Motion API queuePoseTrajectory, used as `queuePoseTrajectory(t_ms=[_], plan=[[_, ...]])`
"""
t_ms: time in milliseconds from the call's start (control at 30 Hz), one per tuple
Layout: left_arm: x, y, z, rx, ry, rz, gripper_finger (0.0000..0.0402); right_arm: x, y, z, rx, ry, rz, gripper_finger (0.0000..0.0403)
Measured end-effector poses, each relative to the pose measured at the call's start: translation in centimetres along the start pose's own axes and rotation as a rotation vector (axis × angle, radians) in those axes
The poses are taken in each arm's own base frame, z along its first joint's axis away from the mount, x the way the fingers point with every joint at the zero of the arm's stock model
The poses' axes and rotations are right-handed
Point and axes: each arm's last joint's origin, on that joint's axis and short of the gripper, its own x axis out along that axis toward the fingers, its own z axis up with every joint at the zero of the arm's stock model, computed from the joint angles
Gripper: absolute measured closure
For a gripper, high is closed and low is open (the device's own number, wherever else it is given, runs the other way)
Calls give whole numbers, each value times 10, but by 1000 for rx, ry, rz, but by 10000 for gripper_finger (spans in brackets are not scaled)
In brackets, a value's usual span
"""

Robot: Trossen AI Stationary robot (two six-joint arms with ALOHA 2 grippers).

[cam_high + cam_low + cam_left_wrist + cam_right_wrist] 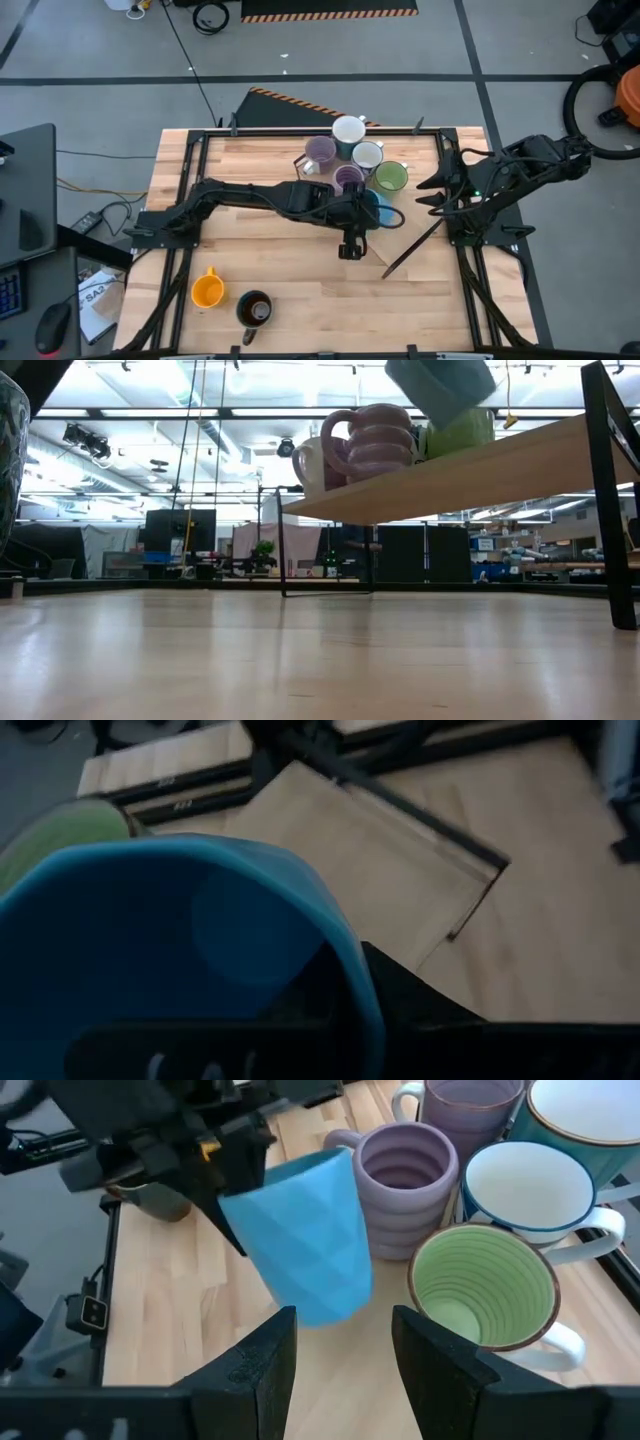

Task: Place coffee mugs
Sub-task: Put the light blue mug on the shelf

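Note:
Several coffee mugs stand on their bases on a raised wooden board [470, 472] at the table's far side: two lavender [320, 152] [349, 178], two white [349, 130] [368, 154] and a green one [391, 177]. My left gripper [362, 212] is shut on a blue mug [310, 1240], held up in the air next to the ribbed lavender mug [400, 1180] and the green mug [485, 1285]. An orange mug [207, 290] and a dark mug [255, 309] stand at the near left. My right gripper [340, 1360] waits open at the right, pointing at the blue mug. My left gripper holds the blue mug by its wall at the rim [240, 1205], coming from the table's left and slanting down. One dark finger [410, 1000] lies on the outside of the wall; the other is inside the mug. The mug is lifted clear and tilted, base lowest.
The board's black metal legs [600, 490] and frame stand around the table's far half. A dark rod [412, 248] lies aslant near the blue mug. Bare wood lies at the middle and near right of the table [400, 310].

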Motion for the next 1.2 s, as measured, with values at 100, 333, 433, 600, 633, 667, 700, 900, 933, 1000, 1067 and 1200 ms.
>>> queuePoseTrajectory(t_ms=[100, 333, 433, 600, 633, 667, 700, 900, 933, 1000, 1067, 1200], plan=[[3, 6, -2, -4, 10, -46, 370, 0, 0, 0, 13, 0, 0, 231], [16, 11, -10, 15, 64, -107, 369, 0, 0, 0, 35, 0, 6, 231], [20, 9, -13, 52, 88, -119, 369, 0, 0, 0, 36, -2, 8, 231], [25, 7, -18, 104, 129, -138, 369, 0, 0, 0, 38, -2, 8, 231], [24, 6, -20, 107, 147, -141, 369, 0, 0, 0, 39, -2, 8, 231], [25, 6, -20, 112, 148, -140, 369, 0, 0, 0, 39, -2, 8, 231], [26, 6, -20, 121, 142, -136, 368, 0, 1, 0, 39, -2, 8, 231], [27, 7, -22, 137, 163, -115, 367, 0, 0, 1, 39, -3, 8, 231], [27, 7, -22, 138, 169, -116, 367, 0, 0, 1, 39, -4, 7, 231], [27, 7, -23, 139, 174, -117, 367, 0, 1, 1, 40, -8, 9, 231], [27, 7, -23, 150, 176, -118, 367, 0, 1, 1, 43, -14, 9, 231], [27, 8, -23, 160, 184, -69, 367, 0, 1, 2, 42, -18, 11, 231]])
